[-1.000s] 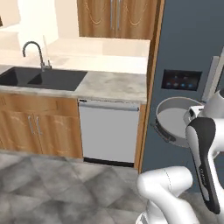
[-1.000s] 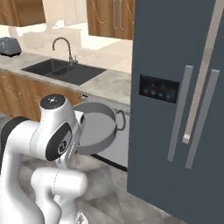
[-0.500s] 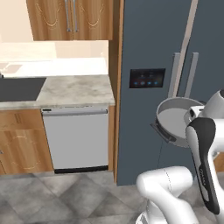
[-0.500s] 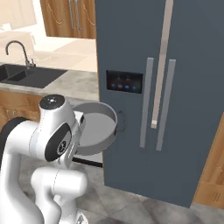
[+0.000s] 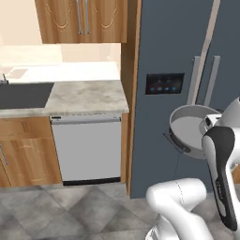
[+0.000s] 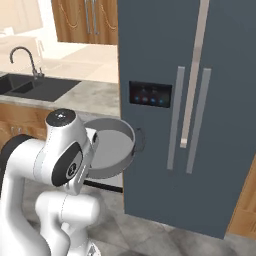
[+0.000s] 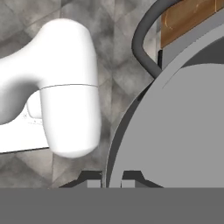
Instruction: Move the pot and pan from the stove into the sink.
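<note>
I hold the round grey pot (image 5: 190,129) in the air beside my arm, in front of the fridge; it also shows as the pot (image 6: 107,145) and close up as the pot (image 7: 183,131). My gripper (image 7: 112,180) is shut on the pot's rim, one fingertip on each side of the wall. One curved dark side handle (image 7: 142,43) of the pot juts out over the floor. The black sink (image 5: 21,93) lies far to the left, and the sink (image 6: 37,87) shows with its curved faucet (image 6: 22,57). The pan and the stove are out of view.
A tall dark blue-grey fridge (image 5: 187,70) with a display panel stands straight ahead. Left of it come a stone counter (image 5: 86,96), a grey dishwasher (image 5: 86,147) and wooden cabinets (image 5: 84,21). Grey tiled floor (image 5: 70,206) lies below.
Both base views have swung rightward as the base moved: sink and counter slid left, and the fridge now stands in front. The pot stays in my gripper as before.
</note>
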Controlling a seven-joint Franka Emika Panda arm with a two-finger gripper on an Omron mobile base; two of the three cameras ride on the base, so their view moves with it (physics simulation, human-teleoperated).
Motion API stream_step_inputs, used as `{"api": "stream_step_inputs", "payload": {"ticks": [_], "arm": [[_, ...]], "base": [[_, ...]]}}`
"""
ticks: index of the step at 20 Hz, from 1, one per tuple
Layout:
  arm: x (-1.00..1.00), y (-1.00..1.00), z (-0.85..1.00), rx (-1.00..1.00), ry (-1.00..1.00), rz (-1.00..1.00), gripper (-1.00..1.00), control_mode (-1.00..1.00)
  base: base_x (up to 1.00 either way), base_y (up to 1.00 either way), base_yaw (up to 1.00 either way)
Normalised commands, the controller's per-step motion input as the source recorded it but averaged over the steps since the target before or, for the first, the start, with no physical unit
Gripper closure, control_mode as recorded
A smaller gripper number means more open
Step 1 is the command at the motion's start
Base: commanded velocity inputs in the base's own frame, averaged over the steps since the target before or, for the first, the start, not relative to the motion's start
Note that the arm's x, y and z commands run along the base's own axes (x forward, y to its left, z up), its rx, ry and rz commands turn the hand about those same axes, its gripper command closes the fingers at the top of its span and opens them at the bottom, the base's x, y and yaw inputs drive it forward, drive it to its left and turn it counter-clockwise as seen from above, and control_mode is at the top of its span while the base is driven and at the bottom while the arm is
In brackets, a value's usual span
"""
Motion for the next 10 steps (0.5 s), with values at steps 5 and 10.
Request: {"api": "stream_step_inputs", "payload": {"ticks": [5,10], "arm": [[0.0,0.0,0.0,0.0,0.0,0.0,1.0,1.0],[0.0,0.0,0.0,0.0,0.0,0.0,1.0,1.0]], "base": [[0.07,0.9,0.0],[0.01,0.98,-0.01]]}}
